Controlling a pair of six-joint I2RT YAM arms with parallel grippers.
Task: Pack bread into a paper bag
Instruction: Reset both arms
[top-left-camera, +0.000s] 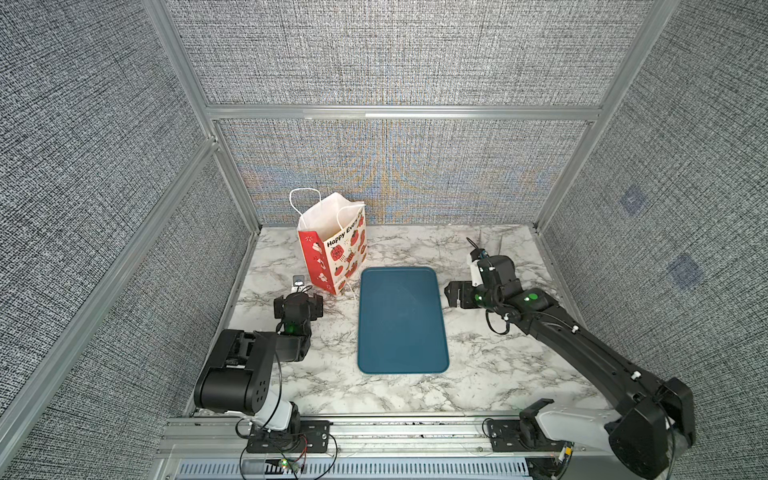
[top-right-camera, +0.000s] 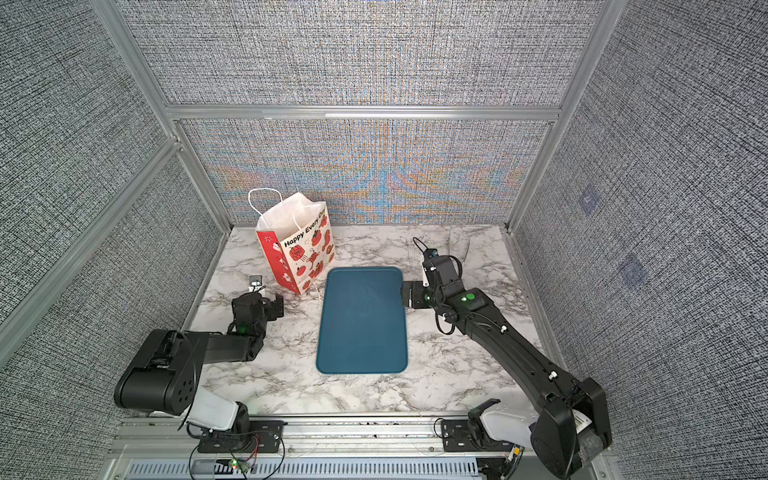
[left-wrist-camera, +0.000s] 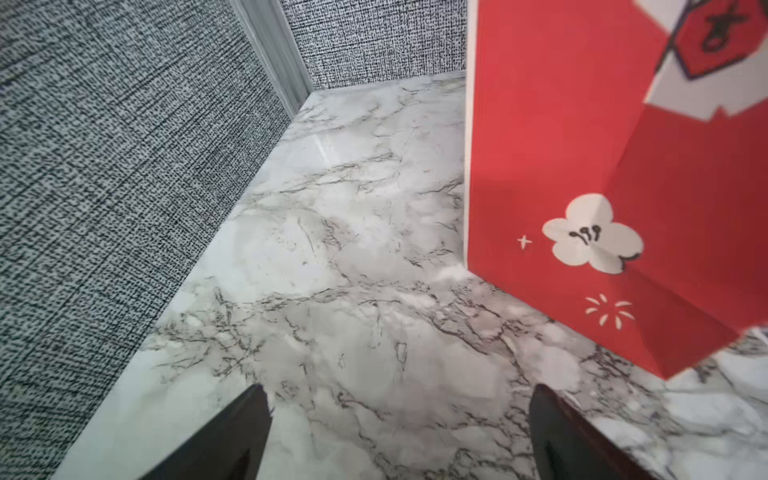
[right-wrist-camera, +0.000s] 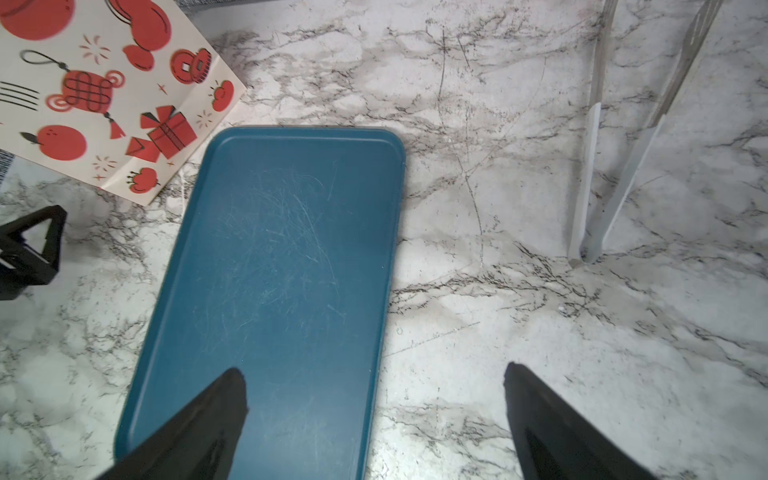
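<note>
My left claw (left-wrist-camera: 397, 390) and right claw (right-wrist-camera: 372, 369) both gape wide. The paper bag (top-left-camera: 332, 253) stands upright beside the blue tray (top-left-camera: 403, 320), its inside mostly hidden.

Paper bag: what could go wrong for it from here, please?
1. The paper bag stands upright with nothing holding it. The left gripper, jaws open, sits close beside its red side, so a small sideways move might tip it.
2. A cord handle arcs over the mouth and could catch whatever is lowered in.
</note>
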